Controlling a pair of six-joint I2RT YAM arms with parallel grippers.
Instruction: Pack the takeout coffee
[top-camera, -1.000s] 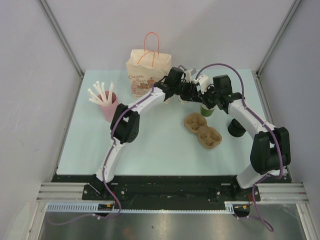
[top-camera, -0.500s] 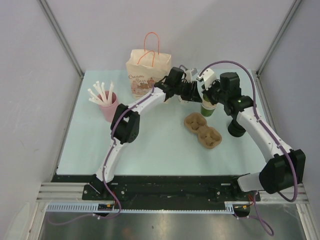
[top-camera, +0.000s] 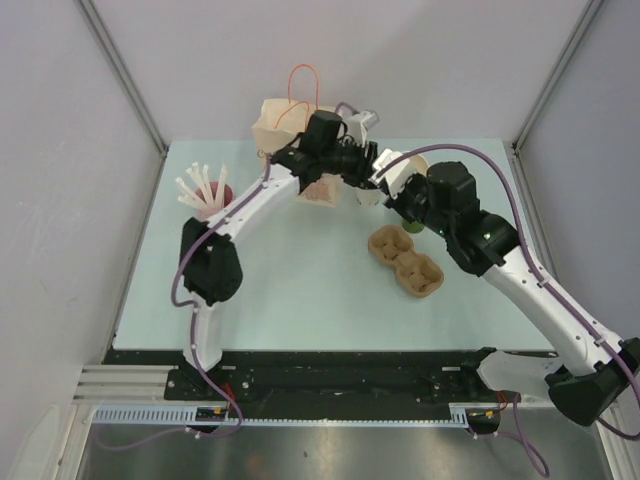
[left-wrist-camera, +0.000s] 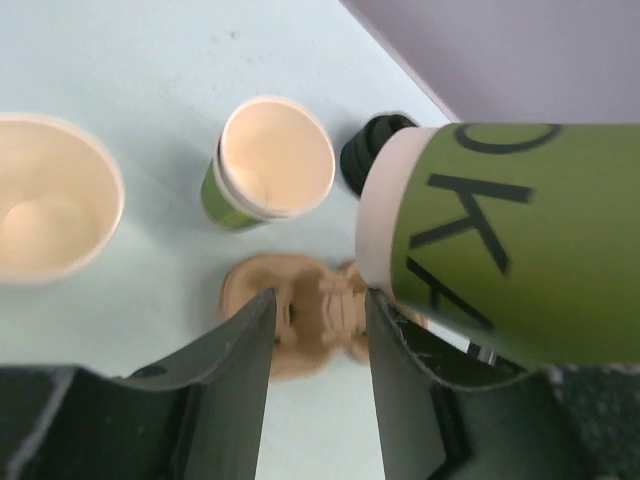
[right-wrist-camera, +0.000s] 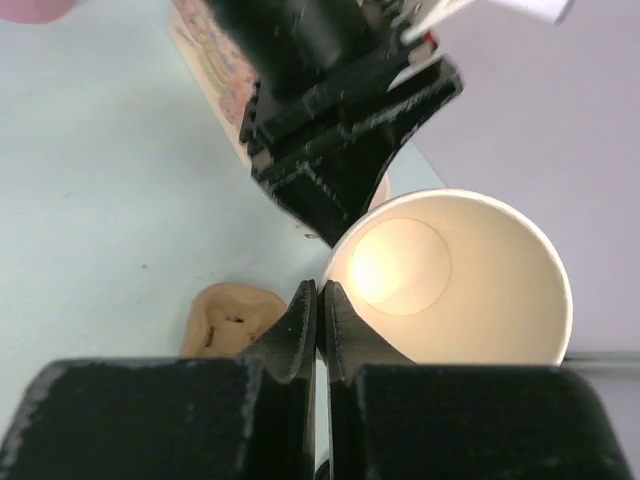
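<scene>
My right gripper (right-wrist-camera: 321, 290) is shut on the rim of a lidless green cup (right-wrist-camera: 450, 280), white inside, and holds it in the air. The same cup fills the right of the left wrist view as green cup (left-wrist-camera: 500, 240). My left gripper (left-wrist-camera: 318, 295) is open and empty beside it, high over the brown tray (left-wrist-camera: 300, 320). On the table below stand another lidless green cup (left-wrist-camera: 270, 165) and a lidless white cup (left-wrist-camera: 50, 205). A black lid (left-wrist-camera: 372, 160) peeks out behind the held cup; what it sits on is hidden. From above, the two grippers meet near the right gripper (top-camera: 392, 185).
A printed paper bag (top-camera: 285, 130) with orange handles stands at the back, just behind the left wrist. A pink cup (top-camera: 215, 205) with white sticks is at the left. The brown pulp tray (top-camera: 405, 262) lies mid-table. Grey walls close in the back and sides.
The right arm has stretched out and raised its gripper with the green cup. The left arm has swung up and back toward the bag, its jaws a little wider.
</scene>
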